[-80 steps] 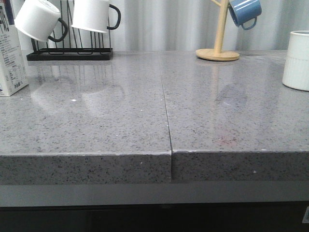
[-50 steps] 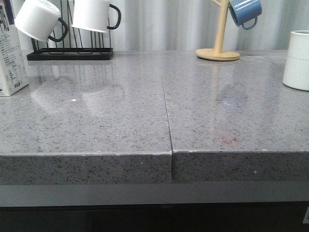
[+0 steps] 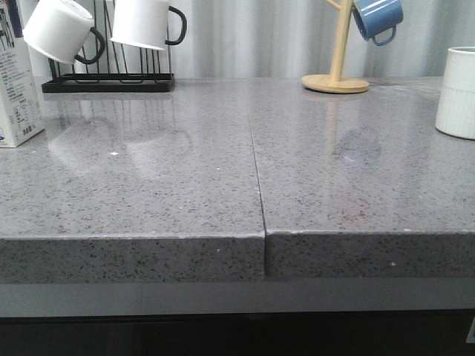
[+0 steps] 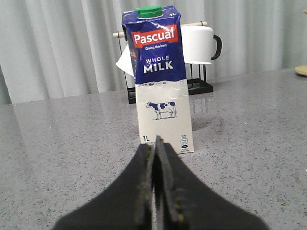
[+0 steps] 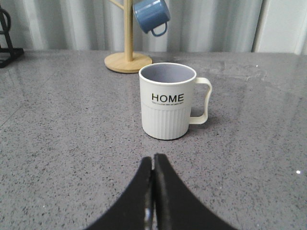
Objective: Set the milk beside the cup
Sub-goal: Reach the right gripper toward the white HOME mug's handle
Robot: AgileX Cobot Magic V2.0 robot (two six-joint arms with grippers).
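The milk (image 4: pixel 160 81), a tall white carton with a dark blue top, a cow picture and a green cap, stands upright on the grey counter. In the front view the milk (image 3: pixel 16 89) is at the far left edge, cut off. My left gripper (image 4: pixel 154 144) is shut and empty, just short of the carton's base. The cup (image 5: pixel 169 101), a white ribbed mug lettered "HOME" with a white handle, stands upright; in the front view the cup (image 3: pixel 456 93) is at the far right. My right gripper (image 5: pixel 153 158) is shut and empty, a short way in front of the cup.
A black rack (image 3: pixel 107 81) with two white black-handled mugs (image 3: pixel 145 22) stands at the back left, behind the milk. A wooden mug tree (image 3: pixel 335 74) with a blue mug (image 3: pixel 377 18) stands at the back right. A seam (image 3: pixel 256 170) runs down the counter's middle.
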